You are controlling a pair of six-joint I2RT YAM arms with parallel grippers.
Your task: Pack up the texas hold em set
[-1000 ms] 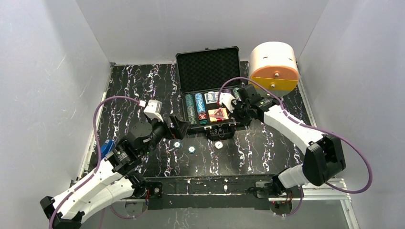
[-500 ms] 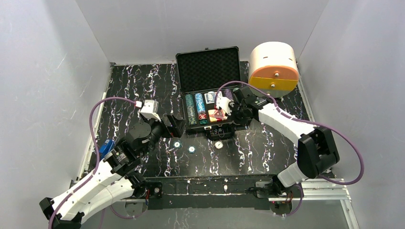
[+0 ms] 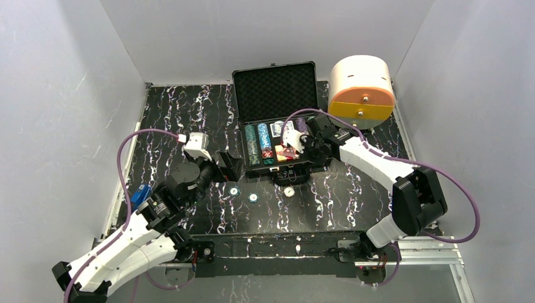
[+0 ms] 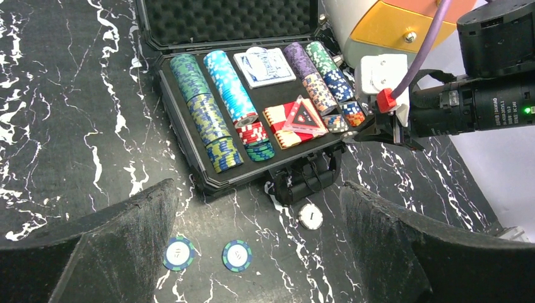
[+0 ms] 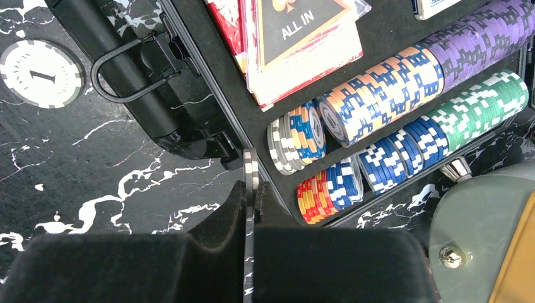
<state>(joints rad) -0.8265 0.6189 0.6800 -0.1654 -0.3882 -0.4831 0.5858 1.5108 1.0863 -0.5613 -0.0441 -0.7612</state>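
Currently: right gripper is clamped on one chip, held edge-on just over the near right corner of the open briefcase. Briefcase sits mid-table toward the rear, lid up; chip rows, blue deck and red triangle lie in the foam. Left gripper hangs with fingers wide apart above two loose chips and a white button on the table, just in front of the handle.

Judged step: add the held chip to the short grey-and-orange stack nearest the fingers.

To do it well:
- Keep the chip parallel to the stack faces.
- Carry it inward, clear of the briefcase edge, before lowering.
- Seat its edge in the groove.
- Part the fingers only slightly, so neighbouring chips stay put.

Risk: release over the edge and it likely rolls onto the table.
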